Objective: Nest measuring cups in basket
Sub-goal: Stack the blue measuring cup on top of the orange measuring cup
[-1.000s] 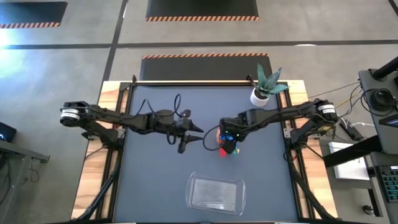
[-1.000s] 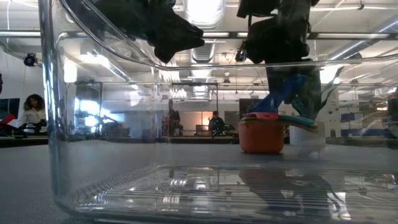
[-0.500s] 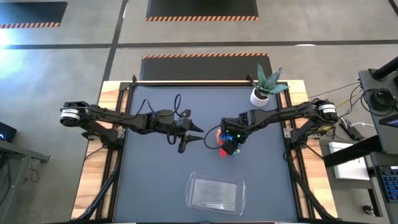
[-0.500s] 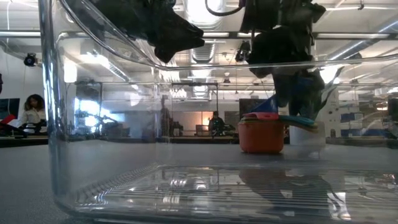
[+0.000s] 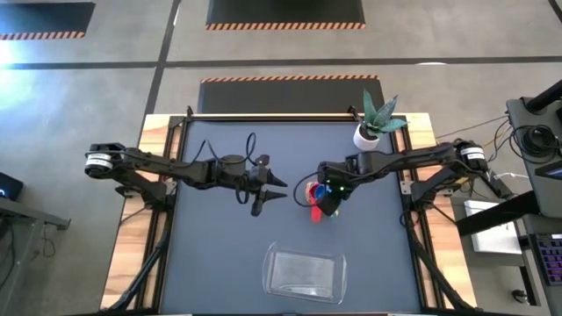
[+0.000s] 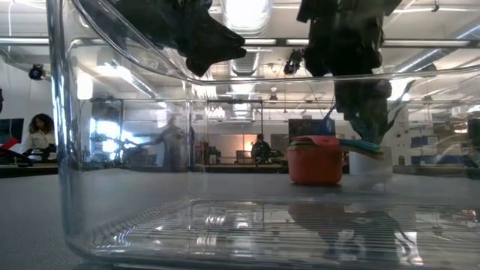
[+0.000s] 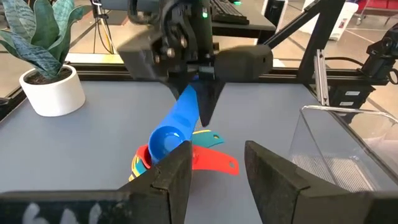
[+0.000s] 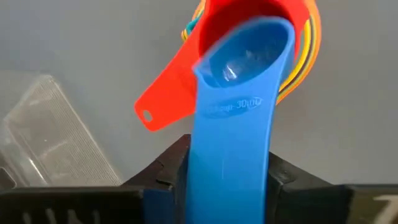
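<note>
The blue measuring cup (image 8: pixel 239 93) hangs tilted by its flat handle, its small bowl dipping into the red cup (image 7: pixel 208 160) atop the nested stack of cups (image 6: pixel 315 161). The stack stands on the desk well apart from the clear basket (image 5: pixel 305 273), which holds no cups.

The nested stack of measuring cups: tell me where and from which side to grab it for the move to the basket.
Probably by the red cup's handle, which sticks out flat from the stack toward the basket, with bare table around it. Come from above, fingers pinching its flat faces' edges. The right pincer first has to seat the blue cup it holds. The left pincer waits open nearby.
</note>
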Available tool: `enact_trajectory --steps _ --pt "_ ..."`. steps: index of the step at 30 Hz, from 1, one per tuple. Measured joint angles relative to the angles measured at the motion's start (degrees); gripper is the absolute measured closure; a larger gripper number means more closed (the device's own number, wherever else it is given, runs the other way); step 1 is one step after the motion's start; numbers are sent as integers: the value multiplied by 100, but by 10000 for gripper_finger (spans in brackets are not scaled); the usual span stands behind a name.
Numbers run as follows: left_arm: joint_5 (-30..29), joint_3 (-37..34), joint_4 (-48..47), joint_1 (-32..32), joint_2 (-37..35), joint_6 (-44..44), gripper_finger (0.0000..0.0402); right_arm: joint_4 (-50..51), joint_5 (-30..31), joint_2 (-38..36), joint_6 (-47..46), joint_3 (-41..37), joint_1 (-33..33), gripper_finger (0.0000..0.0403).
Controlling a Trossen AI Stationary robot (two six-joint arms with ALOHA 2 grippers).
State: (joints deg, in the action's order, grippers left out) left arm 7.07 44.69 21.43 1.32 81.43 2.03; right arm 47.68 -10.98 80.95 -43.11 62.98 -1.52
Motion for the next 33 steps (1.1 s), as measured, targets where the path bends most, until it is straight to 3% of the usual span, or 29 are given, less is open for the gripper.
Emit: enact_trajectory --steps 13,24,33 --pt "-7 -14 -2 0 2 -1 272 5 201 -233 -14 -75 14 339" --pt "-7 -16 -2 0 2 1 272 0 205 -214 31 -142 14 334" --pt "-4 -16 -2 0 2 1 272 -2 196 -214 57 -142 14 297"
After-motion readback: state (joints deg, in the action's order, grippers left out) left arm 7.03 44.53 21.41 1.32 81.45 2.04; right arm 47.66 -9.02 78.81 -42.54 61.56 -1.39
